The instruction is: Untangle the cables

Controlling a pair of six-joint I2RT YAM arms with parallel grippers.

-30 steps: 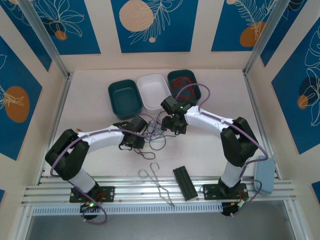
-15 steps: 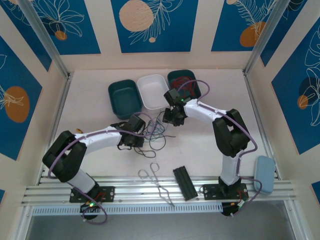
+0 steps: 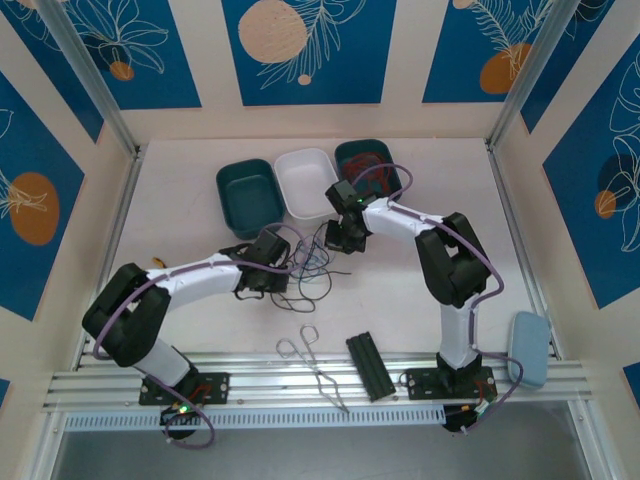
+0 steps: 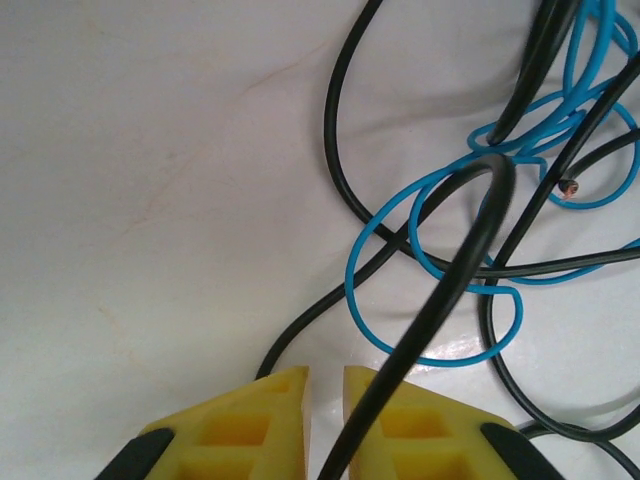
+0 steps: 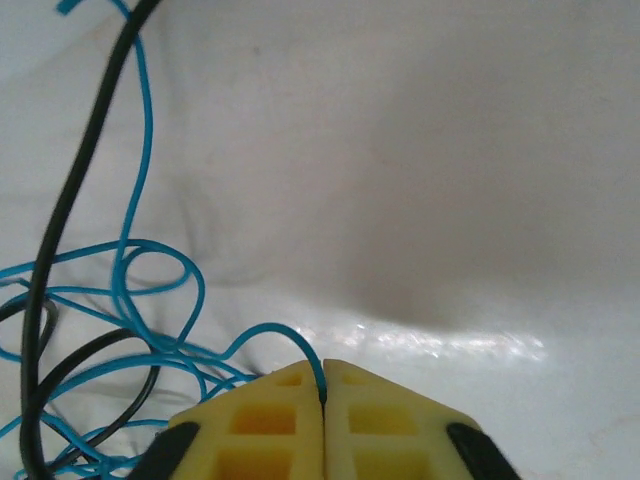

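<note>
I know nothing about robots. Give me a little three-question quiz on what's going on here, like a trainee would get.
1. True or false: the right gripper is shut on a blue cable.
2. How many trays stand in the far row?
3. Which tray holds red cables? A leftmost, B middle, C rightmost.
Key: 1 true; 2 three; 3 C.
</note>
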